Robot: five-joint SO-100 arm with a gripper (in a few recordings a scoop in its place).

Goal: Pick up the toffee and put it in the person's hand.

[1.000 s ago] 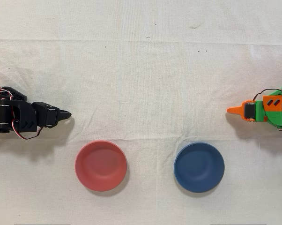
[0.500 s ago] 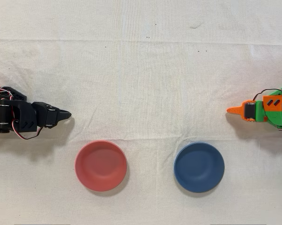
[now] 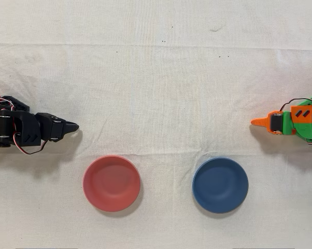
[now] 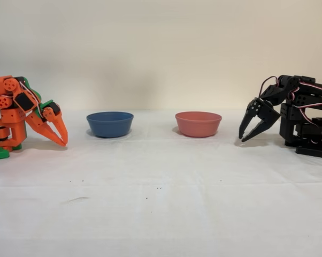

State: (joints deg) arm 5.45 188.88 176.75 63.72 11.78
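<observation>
Gripper [image 3: 73,126] of the black arm [image 3: 16,129] stands narrow: in the overhead view its two fingers run together into a single dark point, and nothing is between them. In the fixed view the gripper [image 4: 243,138] hangs nose-down at the right. Its tips are close together just above the cloth, and a slim wedge of light shows between the fingers higher up. The black arm [image 4: 303,118] is folded back on its base, with red and white wires looping over the top joints.

Where the toffee lies cannot be told from these pictures.

A red bowl [image 3: 111,183] and a blue bowl [image 3: 220,185] sit side by side on the white cloth [image 3: 156,93], well apart from each other. Both are upright with their insides bare. In the overhead view the red bowl is the nearer of the two to the black gripper. It lies below and to the right of the tips without touching them, and the blue bowl is further right. In the fixed view the order is turned round. The blue bowl [image 4: 109,123] is at the left and the red bowl [image 4: 198,123] at the right, near the black gripper but clear of it.

The orange arm [image 3: 293,123] stands idle at the far side from the black one, its gripper pointing down at the cloth in the fixed view [image 4: 22,112]. The cloth is creased, with a few small dark specks.
</observation>
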